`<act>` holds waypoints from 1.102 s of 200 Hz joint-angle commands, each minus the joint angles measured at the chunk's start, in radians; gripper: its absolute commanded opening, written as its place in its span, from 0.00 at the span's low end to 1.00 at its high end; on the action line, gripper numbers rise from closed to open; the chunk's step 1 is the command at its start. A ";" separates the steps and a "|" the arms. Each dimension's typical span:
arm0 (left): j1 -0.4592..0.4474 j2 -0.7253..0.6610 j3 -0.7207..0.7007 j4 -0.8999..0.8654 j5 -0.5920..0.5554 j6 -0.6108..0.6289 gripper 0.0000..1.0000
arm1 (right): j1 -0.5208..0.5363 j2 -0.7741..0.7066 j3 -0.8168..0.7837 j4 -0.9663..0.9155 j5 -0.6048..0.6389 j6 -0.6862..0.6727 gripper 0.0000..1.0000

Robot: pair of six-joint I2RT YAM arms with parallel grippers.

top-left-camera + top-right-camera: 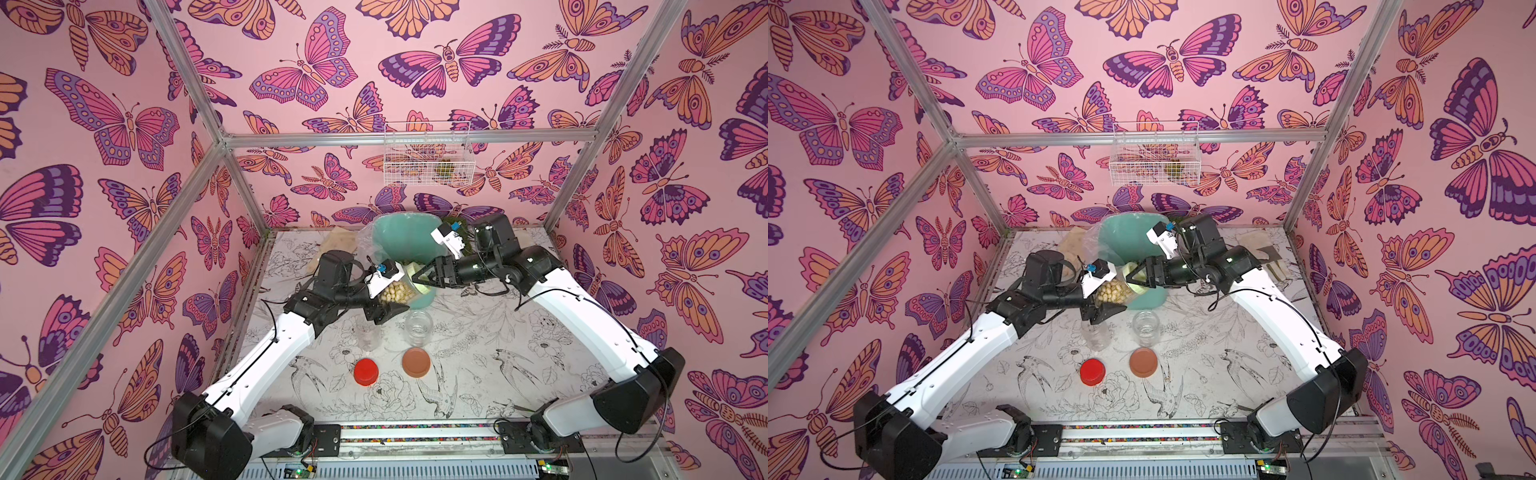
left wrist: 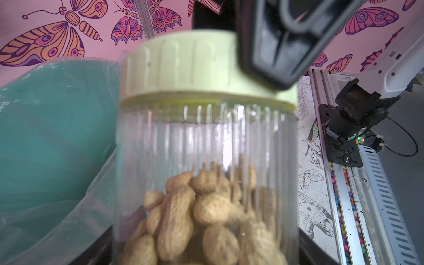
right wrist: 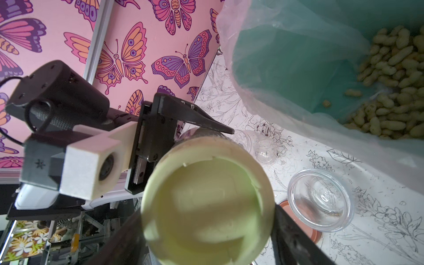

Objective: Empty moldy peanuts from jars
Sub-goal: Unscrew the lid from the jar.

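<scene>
My left gripper (image 1: 395, 296) is shut on a clear ribbed jar (image 2: 206, 137), held tipped on its side just in front of the teal bin (image 1: 395, 245). Moldy peanuts (image 2: 206, 213) fill about half of this jar (image 1: 1112, 293). Its pale green lid (image 3: 206, 206) is still on. My right gripper (image 3: 206, 231) reaches in from the right with a finger (image 3: 296, 238) against each side of that lid (image 1: 419, 283). Two more jars (image 1: 417, 328) (image 1: 368, 334) stand open and empty on the table. More peanuts (image 3: 394, 91) lie inside the bin.
A red lid (image 1: 366, 372) and a brown lid (image 1: 416, 362) lie on the table in front of the empty jars. The bin has a loose clear plastic liner (image 3: 286, 110). A white wire basket (image 1: 428, 153) hangs on the back wall.
</scene>
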 commanded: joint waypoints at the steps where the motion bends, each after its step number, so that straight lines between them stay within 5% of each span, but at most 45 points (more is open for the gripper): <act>1: 0.003 -0.022 0.009 0.057 0.077 -0.011 0.00 | -0.007 -0.026 -0.036 0.035 -0.041 -0.235 0.34; 70: 0.007 -0.011 0.039 0.009 0.159 -0.013 0.00 | -0.046 -0.035 -0.070 0.043 -0.184 -0.711 0.39; 102: 0.009 -0.014 0.039 0.005 0.160 -0.017 0.00 | -0.046 0.000 -0.016 -0.032 -0.199 -0.840 0.52; 154: 0.009 -0.012 0.043 0.004 0.164 -0.016 0.00 | -0.047 0.003 0.006 0.003 -0.253 -0.800 1.00; 220: 0.009 -0.018 0.037 0.016 0.154 -0.012 0.00 | -0.075 -0.073 -0.062 0.148 -0.333 -0.638 0.99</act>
